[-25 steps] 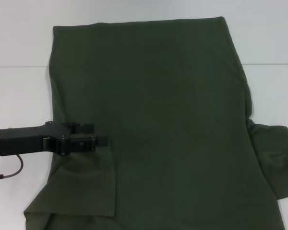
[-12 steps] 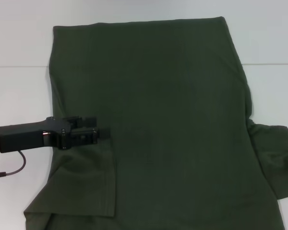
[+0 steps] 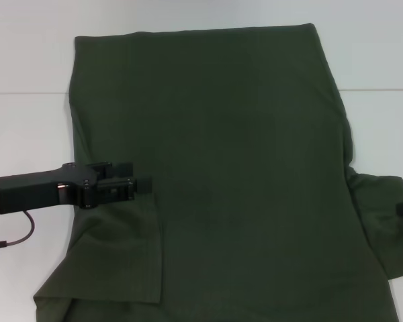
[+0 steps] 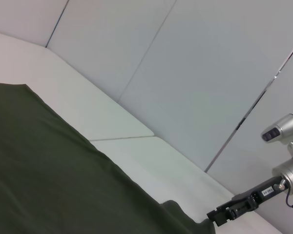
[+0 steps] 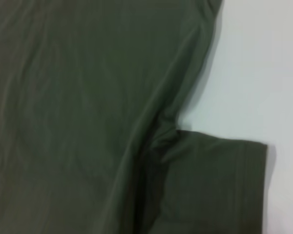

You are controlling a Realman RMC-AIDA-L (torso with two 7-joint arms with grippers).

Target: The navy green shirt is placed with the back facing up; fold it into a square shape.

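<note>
bare table (image 3: pixel 27 54) around shirt (image 3: pixel 242 174) (left gripper (image 3: pixel 142 186) overhead)

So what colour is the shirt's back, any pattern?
Plain dark olive green shirt, no pattern; head view shows it best.

navy green shirt (image 3: pixel 242 168): soft matt knit cloth, stitched sleeve hem. Table (image 3: pixel 27 134): smooth white, matt. Left gripper (image 3: pixel 142 186): black matt plastic-looking body, brushed metal wrist collar at 9 o'clock.

table (image 3: pixel 27 134): white, seamed | wall (image 4: pixel 195 73): pale grey panels, dark joints
</note>
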